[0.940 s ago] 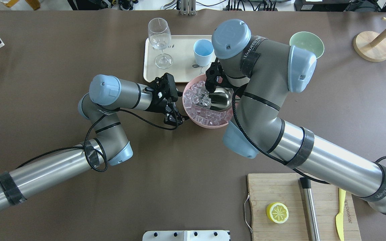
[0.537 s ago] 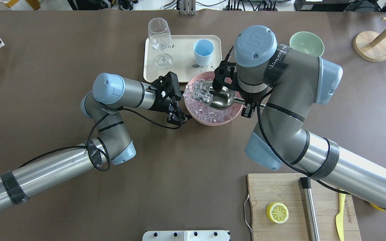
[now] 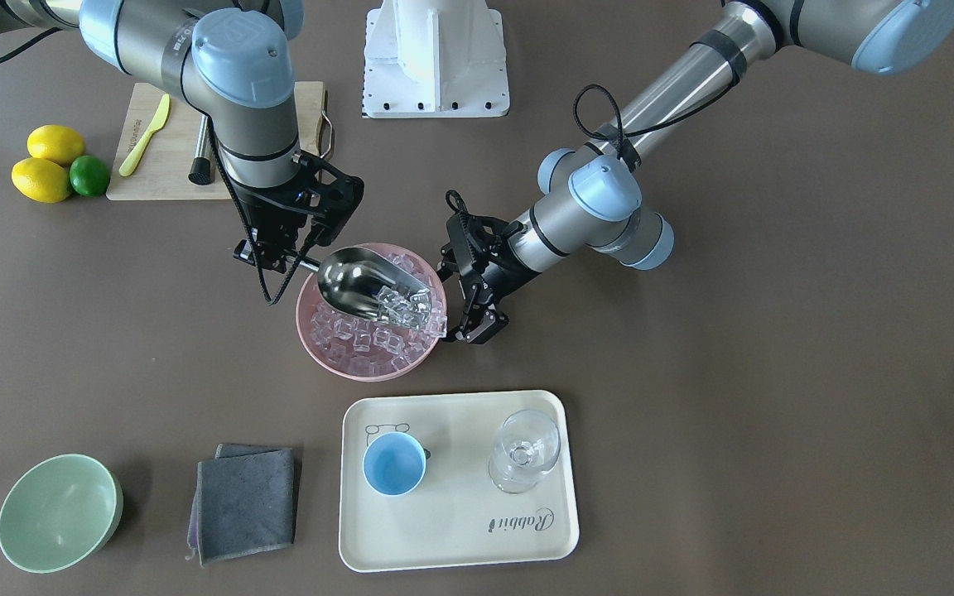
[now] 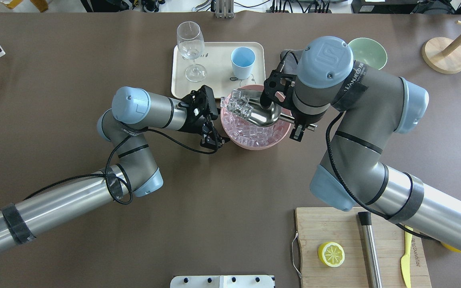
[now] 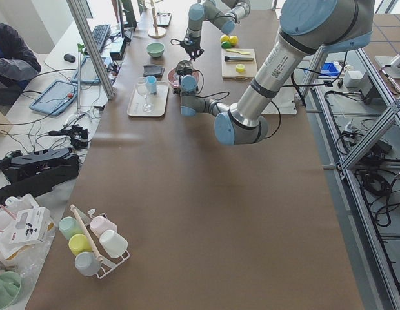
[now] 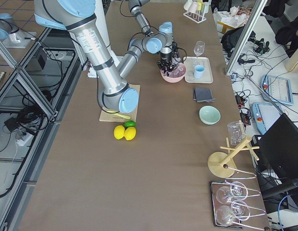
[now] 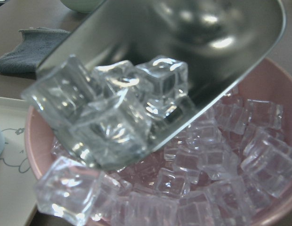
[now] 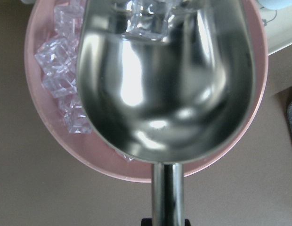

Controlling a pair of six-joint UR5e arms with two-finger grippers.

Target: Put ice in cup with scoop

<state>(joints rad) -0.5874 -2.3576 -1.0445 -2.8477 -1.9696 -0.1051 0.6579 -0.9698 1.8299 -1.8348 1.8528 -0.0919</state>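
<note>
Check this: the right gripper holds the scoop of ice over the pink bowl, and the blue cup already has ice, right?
No: the cup is empty, as the front-facing view shows. The right gripper holds the scoop of ice over the pink bowl.

- The scoop (image 8: 167, 89) has its handle cut off by the right wrist view's bottom edge.
- The cloth (image 4: 290, 55) is mostly hidden behind the right arm (image 4: 358, 92) overhead.
- It is unclear whether the left gripper (image 3: 481, 331) touches the bowl (image 3: 368, 375).
</note>
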